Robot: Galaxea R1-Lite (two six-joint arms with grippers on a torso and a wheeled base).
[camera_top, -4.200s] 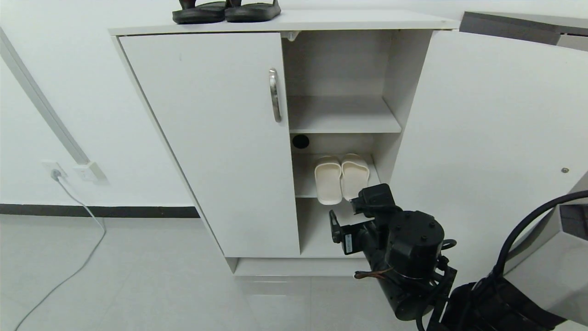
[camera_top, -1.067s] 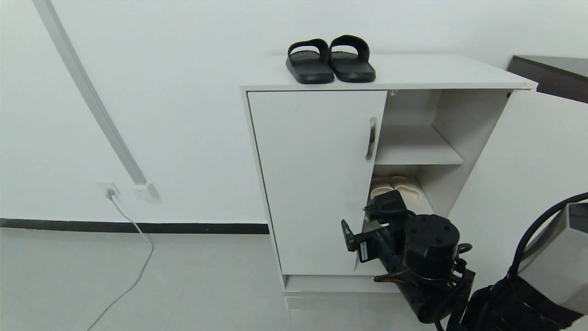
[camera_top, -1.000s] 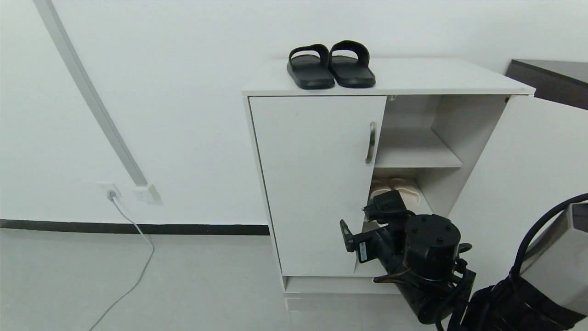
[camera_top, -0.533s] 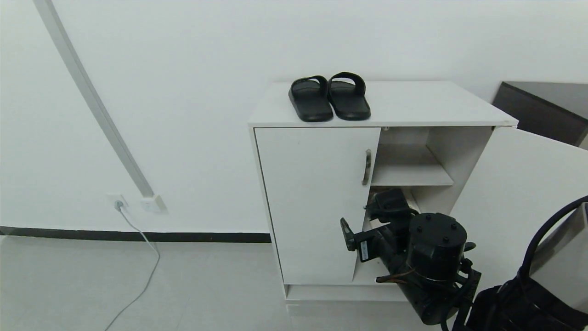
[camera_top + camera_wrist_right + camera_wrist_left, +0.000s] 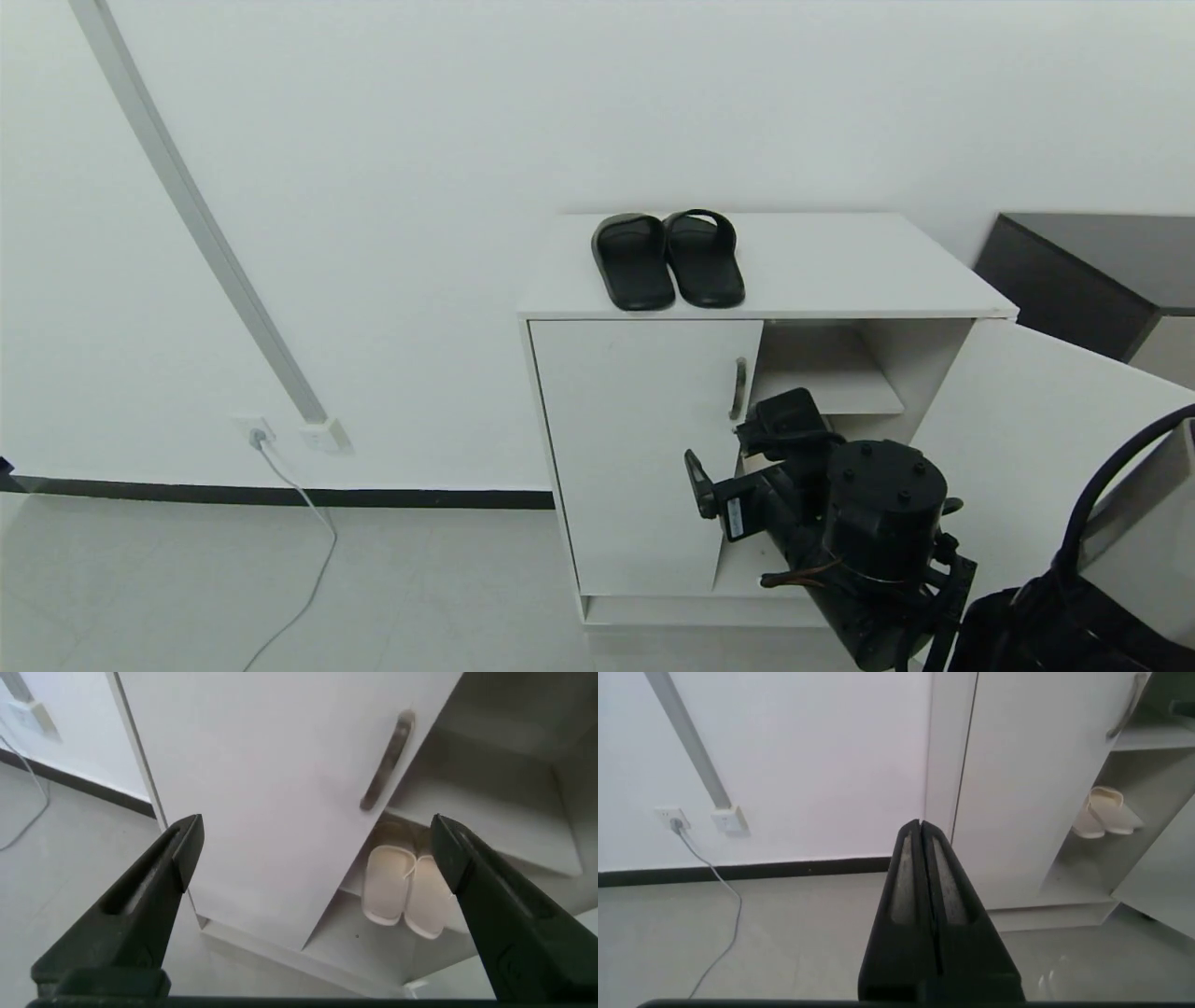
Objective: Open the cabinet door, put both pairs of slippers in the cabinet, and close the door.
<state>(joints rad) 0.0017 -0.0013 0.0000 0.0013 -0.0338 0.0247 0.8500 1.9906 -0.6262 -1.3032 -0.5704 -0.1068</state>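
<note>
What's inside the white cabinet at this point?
In the open right half of the white two-door cabinet, a pair of cream slippers sits side by side on the shelf below the upper one. The closed left door covers the left half, so anything there cannot be seen.

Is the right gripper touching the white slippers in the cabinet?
Apart. In the right wrist view the open right gripper frames the white slippers, which lie on their shelf well beyond its fingertips.
</note>
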